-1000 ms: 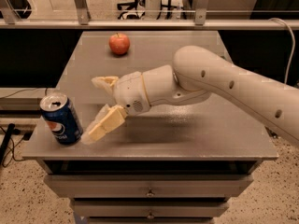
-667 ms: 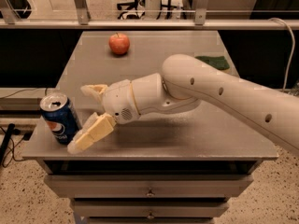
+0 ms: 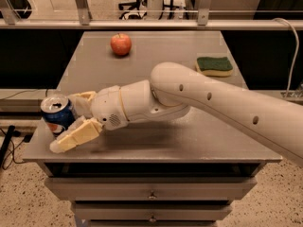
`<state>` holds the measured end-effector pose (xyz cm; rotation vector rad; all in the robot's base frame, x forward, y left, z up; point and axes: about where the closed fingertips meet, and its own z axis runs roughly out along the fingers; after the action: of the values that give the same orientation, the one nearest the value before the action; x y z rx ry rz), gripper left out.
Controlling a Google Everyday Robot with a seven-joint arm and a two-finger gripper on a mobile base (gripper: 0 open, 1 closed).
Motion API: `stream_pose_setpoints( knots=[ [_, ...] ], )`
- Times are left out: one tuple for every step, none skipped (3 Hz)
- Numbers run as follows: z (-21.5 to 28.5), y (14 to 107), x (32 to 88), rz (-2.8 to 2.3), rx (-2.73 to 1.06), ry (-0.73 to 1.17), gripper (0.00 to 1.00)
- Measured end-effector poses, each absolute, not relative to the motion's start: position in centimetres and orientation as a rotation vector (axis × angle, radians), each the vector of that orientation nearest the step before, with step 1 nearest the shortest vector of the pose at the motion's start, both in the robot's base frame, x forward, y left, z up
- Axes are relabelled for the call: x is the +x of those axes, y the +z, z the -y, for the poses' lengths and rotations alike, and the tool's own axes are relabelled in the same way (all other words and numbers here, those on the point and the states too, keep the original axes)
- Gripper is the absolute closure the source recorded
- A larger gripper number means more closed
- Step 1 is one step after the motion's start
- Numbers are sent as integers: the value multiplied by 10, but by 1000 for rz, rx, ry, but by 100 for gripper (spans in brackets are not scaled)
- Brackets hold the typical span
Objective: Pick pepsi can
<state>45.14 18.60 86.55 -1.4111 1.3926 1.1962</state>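
Around pepsi can point(image 3: 55, 112): end effector point(image 3: 64, 123) spread wide.

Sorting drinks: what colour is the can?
Blue pepsi can, camera view; gripper flanks it, open.

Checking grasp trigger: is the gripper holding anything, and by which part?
Nothing held that I can see. The gripper is open, straddling the pepsi can, a finger on each side; the can stands on the table.
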Motion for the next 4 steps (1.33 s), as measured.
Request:
stream_pose_setpoints(
  knots=[
    [-197,869,458,-1398,-1364,1209,42],
    [-202,879,468,-1397,-1307,1224,73],
    [-182,903,489,-1364,-1243,1186,96],
    [-141,937,515,-1327,-1182,1110,100]
  ],
)
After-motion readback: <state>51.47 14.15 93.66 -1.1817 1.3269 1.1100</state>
